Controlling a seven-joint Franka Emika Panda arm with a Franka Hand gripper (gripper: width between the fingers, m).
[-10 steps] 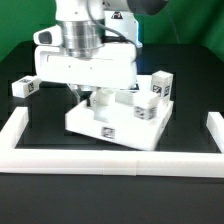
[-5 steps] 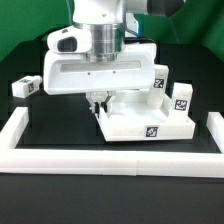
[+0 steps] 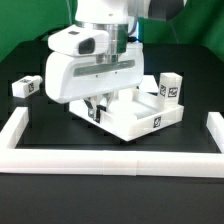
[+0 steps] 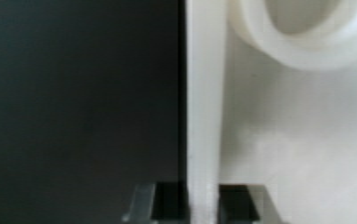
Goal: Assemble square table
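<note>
The white square tabletop (image 3: 140, 115) lies on the black table with a tag on its front side. My gripper (image 3: 97, 108) comes down at the end of it toward the exterior view's left and is shut on its thin edge. In the wrist view that edge (image 4: 201, 100) runs as a narrow white strip straight between the two dark fingers (image 4: 164, 200), with my gripper (image 4: 198, 200) closed on it, and a round hole (image 4: 308, 35) shows in the slab beside it. One white tagged leg (image 3: 170, 88) stands at the tabletop's corner toward the exterior view's right. Another leg (image 3: 24, 86) lies loose far to the left.
A long low white border wall (image 3: 110, 158) runs along the front and turns back at both ends (image 3: 15, 125). The arm's wide white hand hides the back of the tabletop.
The tabletop has turned on the table with my gripper shut on it; its tagged side now faces more to the exterior view's right. The loose leg on the left has not moved.
</note>
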